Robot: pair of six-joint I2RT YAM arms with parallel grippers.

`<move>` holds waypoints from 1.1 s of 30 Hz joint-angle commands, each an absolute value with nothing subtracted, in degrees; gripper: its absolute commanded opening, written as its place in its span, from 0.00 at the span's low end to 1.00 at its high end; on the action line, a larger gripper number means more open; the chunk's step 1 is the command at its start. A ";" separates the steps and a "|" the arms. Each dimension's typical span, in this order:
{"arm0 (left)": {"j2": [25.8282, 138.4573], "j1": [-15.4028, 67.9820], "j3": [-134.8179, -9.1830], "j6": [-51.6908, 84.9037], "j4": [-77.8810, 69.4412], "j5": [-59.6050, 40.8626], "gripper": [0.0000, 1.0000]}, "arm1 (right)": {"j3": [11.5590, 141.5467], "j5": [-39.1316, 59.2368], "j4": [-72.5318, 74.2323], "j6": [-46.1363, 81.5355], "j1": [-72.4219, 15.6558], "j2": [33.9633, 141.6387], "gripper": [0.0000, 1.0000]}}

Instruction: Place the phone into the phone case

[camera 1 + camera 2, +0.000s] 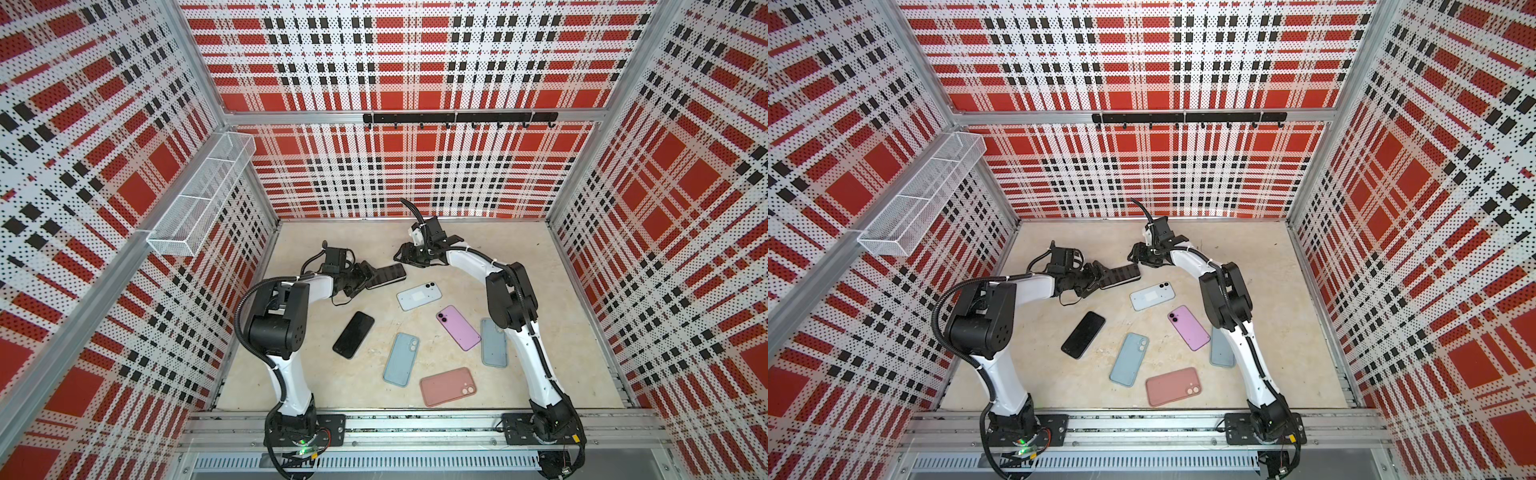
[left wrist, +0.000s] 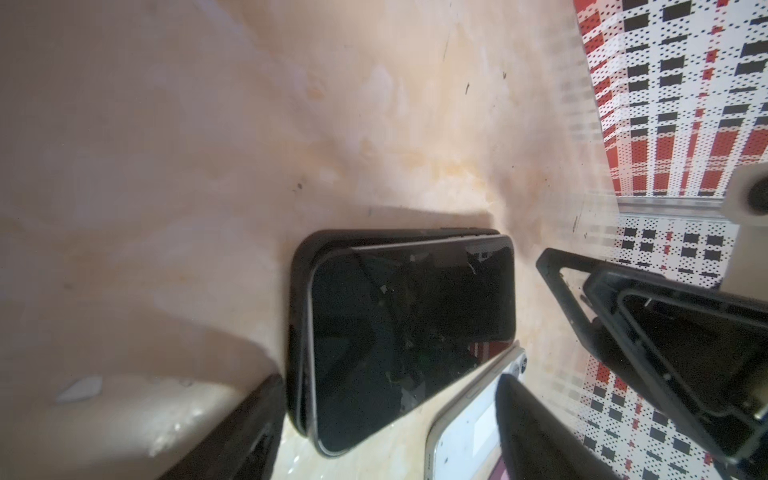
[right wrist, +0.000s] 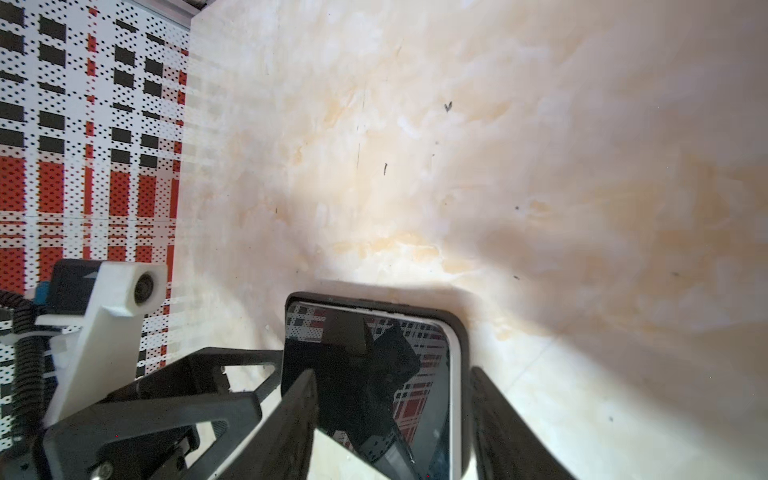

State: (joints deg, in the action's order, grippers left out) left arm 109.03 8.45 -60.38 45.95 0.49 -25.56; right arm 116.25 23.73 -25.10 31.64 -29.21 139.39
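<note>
Far back on the table (image 1: 478, 257), the two white arms bend toward each other so that both can reach one spot. Nearer the front lie spare things that no gripper is touching: a blue case (image 1: 402, 359), a pink case (image 1: 449, 386), a purple phone (image 1: 458, 327) and a white phone (image 1: 419, 296). They lie flat and apart from each other.

Between the two grippers lies the black phone (image 2: 411, 324), screen up, on top of its black phone case (image 2: 301, 332). It is not all the way in. One long side of it stands up above the case wall. That is likely why both grippers are here: one to stop the case from sliding, one to push the high side down.

The left gripper (image 2: 390, 382) has its fingers (image 2: 249, 428) spread wide, one on each side of the phone, not squeezing it. The right gripper (image 3: 392, 374) is at the other end. Its fingers (image 3: 297, 419) are apart too, one over the screen and one just beside the case wall. Whether they touch cannot be told.
</note>
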 commanded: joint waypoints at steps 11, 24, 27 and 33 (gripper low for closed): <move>109.94 11.44 -67.10 39.03 20.38 -14.17 0.62 | 111.10 22.99 -26.10 25.91 -28.97 136.05 0.57; 110.04 12.57 -68.10 40.03 17.47 -15.82 0.60 | 105.96 24.58 -22.70 26.34 -29.06 134.25 0.47; 110.13 12.71 -68.05 40.23 17.36 -15.48 0.60 | 105.32 24.68 -22.01 26.60 -29.36 134.08 0.40; 110.99 12.73 -68.30 40.43 16.76 -15.73 0.58 | 105.15 24.70 -21.80 26.76 -30.37 134.21 0.24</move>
State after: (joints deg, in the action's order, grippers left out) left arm 109.60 12.29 -66.98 40.42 17.17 -16.23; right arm 105.93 24.80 -22.52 27.62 -29.65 136.44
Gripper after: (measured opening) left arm 0.578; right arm 0.248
